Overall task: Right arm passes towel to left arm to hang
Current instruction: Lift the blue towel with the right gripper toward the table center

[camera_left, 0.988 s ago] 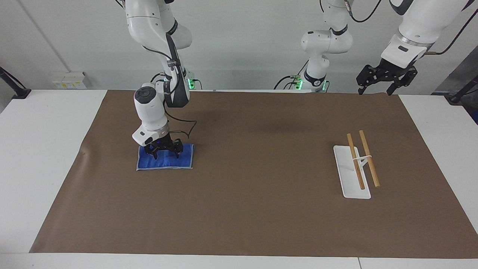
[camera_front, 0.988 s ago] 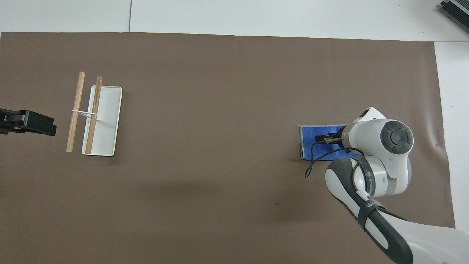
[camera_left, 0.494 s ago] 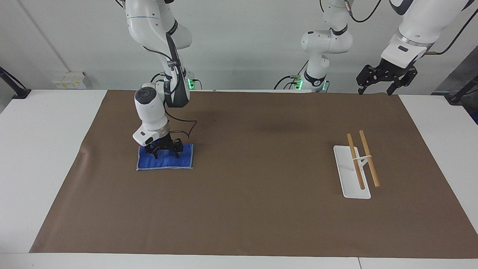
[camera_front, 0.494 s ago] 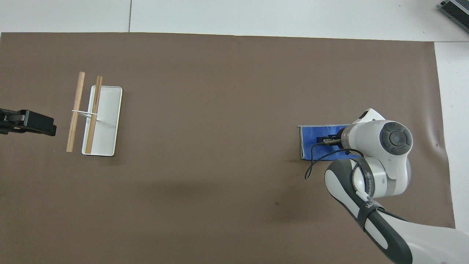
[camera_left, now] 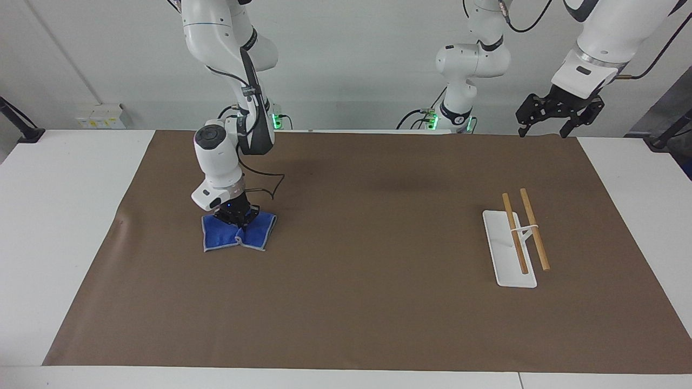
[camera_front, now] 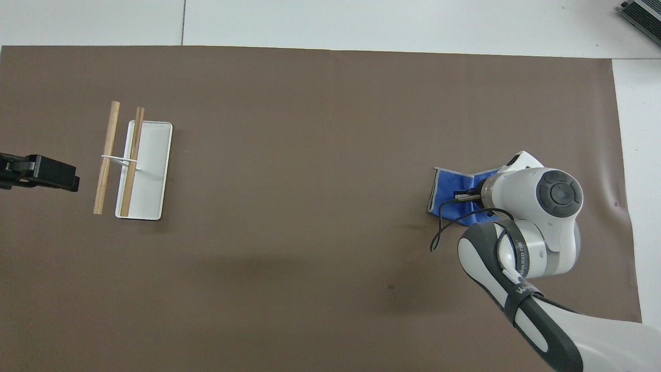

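brown mat covers the surface; my right tool (camera_left: 236, 218) is pinched shut on the towel (camera_left: 238, 233); i should lift straight, slowly. left tool (camera_left: 557, 116) waits open.

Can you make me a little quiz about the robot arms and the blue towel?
1. True or false: the right gripper is shut on the towel, bunching it on the brown mat.
2. What is the left gripper doing?
A. Holding the towel
B. Waiting open in the air at the left arm's end of the table
C. Touching the rack
3. Fill the gap: the rack has ___ wooden bars on a white base.

Key: 1 true. 2 B. 3 two.
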